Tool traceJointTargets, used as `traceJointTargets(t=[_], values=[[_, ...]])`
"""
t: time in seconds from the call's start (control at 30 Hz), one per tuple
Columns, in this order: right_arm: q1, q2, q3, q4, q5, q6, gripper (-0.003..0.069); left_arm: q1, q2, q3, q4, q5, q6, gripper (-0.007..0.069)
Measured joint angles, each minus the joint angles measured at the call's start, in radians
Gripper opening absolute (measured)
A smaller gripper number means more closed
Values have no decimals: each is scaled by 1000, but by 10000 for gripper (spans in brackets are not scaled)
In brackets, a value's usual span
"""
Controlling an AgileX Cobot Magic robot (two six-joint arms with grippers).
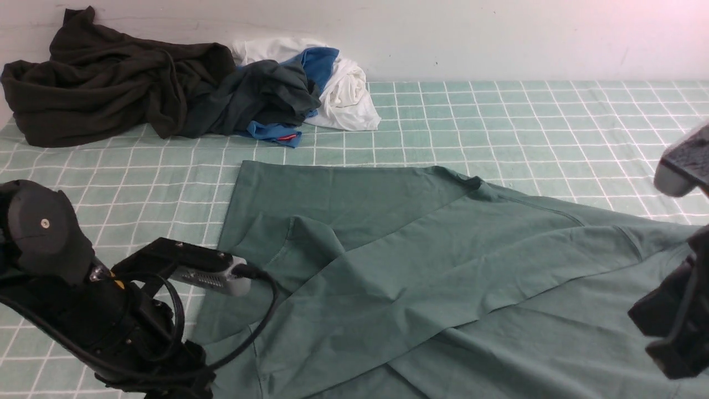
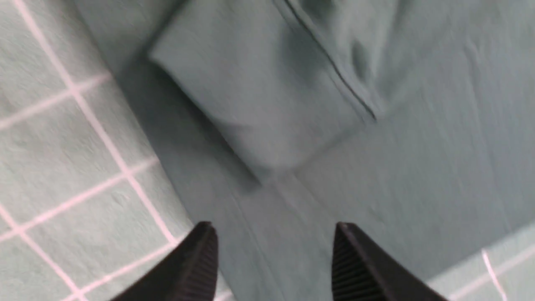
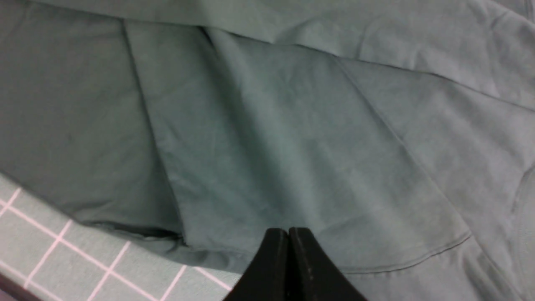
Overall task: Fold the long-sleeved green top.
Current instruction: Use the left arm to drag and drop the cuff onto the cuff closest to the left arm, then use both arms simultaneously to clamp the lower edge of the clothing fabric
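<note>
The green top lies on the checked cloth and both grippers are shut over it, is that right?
Not quite: only the right gripper is shut. The left gripper is open, its jaws standing apart, as the left wrist view shows. The green top does lie on the checked cloth, with both grippers over it.

The long-sleeved top (image 1: pixel 421 260) lies spread on the table cover (image 1: pixel 498 122), from centre out to 5 o'clock. A heap of clothes (image 1: pixel 166 88) sits at 11 o'clock, behind it, against the wall (image 1: pixel 498 39). The left arm (image 1: pixel 83 299) stands at 8 o'clock at the top's edge, the right arm (image 1: pixel 673 327) at 4 o'clock over it.
</note>
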Motion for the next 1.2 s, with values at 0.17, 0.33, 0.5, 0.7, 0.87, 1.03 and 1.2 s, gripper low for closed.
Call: traceJointTargets(t=[0.17,0.33,0.5,0.7,0.87,1.03,1.2], values=[[10,-65,84,68,4,-16,-14,-240,-40,-9,96,123,24,373],[10,-138,164,77,5,-35,-14,-454,-41,35,243,202,29,363],[10,-183,202,77,7,-49,-14,-529,-40,131,305,87,106,391],[10,-202,206,77,9,-55,-14,-533,-4,197,326,-89,154,474],[10,-206,207,77,9,-55,-14,-535,57,203,398,-184,145,493],[10,-207,207,77,9,-56,-14,-537,64,203,421,-191,114,493],[10,-207,207,77,9,-56,-14,-537,64,203,422,-191,102,492]])
